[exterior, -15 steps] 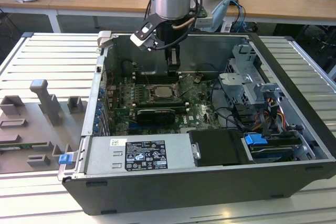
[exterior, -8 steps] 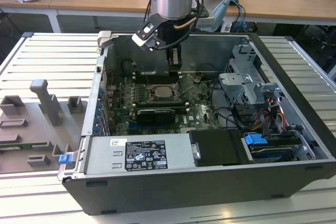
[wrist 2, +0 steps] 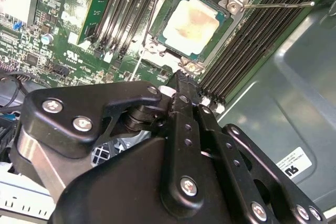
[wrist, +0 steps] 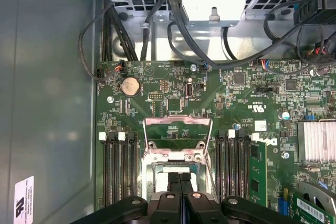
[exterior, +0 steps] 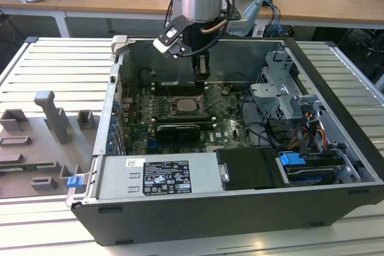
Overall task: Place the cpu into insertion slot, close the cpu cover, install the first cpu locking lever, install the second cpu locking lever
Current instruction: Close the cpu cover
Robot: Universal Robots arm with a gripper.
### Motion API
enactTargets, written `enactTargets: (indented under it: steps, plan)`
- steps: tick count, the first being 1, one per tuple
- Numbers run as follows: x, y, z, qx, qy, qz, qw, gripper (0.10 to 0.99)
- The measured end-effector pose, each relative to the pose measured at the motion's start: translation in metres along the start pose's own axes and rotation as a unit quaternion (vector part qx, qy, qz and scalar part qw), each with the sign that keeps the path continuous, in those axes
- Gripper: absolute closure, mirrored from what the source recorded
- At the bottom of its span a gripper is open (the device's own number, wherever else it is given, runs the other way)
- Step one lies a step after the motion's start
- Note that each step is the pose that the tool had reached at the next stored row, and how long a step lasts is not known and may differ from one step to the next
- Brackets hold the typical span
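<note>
With the cpu (wrist 2: 191, 20) lying in the slot (wrist 2: 169, 9) mid-board and the cover (wrist: 178, 128) raised beside it, the gripper (wrist: 180, 177), jaws pressed together and empty, should probably press the cover's free edge down evenly, clear of the chip.

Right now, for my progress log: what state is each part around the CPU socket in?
cpu: seated in the insertion slot, top exposed.
cpu cover: open, raised off the slot.
locking lever: apparently unlatched, sticking out sideways.
pincer: shut, holding nothing, over the slot.
computer case: side open.
</note>
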State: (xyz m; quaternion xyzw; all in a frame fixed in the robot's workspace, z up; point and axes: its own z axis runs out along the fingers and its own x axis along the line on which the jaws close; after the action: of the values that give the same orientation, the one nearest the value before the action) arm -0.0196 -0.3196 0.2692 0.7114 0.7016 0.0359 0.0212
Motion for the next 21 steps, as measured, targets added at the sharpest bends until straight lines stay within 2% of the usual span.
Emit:
enactTargets:
  steps: [12, 18, 21]
  plan:
    - [0.0002, 0.0089, 0.0007, 0.0, 0.0, 0.0, 1.0, 0.98]
    - [0.0003, 0.0208, 0.0016, 0.0001, 0.0, 0.0, 1.0, 0.98]
    - [0.0004, 0.0246, 0.0019, 0.0001, 0.0, 0.0, 1.0, 0.98]
